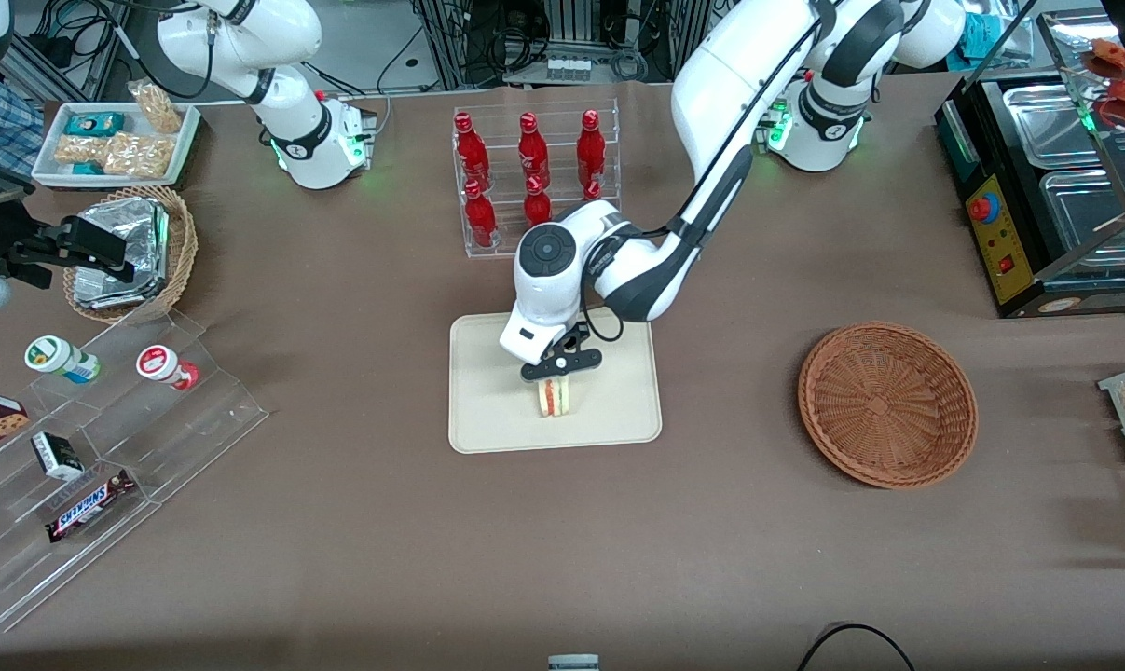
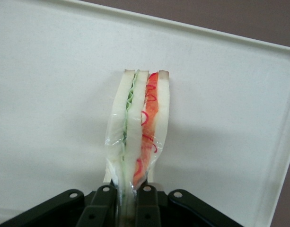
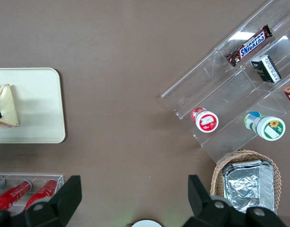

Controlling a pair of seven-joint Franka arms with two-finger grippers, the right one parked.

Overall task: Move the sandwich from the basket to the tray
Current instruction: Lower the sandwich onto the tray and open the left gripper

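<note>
Sandwich (image 1: 551,397) stands on edge on the tray (image 1: 487,419), centre of the front frame, pinched by our gripper (image 1: 554,376).

We see the black fingers (image 2: 147,208) clamped on the wrapped wedge's upper edge, above the tray's middle. At the right of the front frame, the wide wicker basket (image 1: 886,403) sits well apart; red bottles (image 1: 526,171) stand above centre.
</note>
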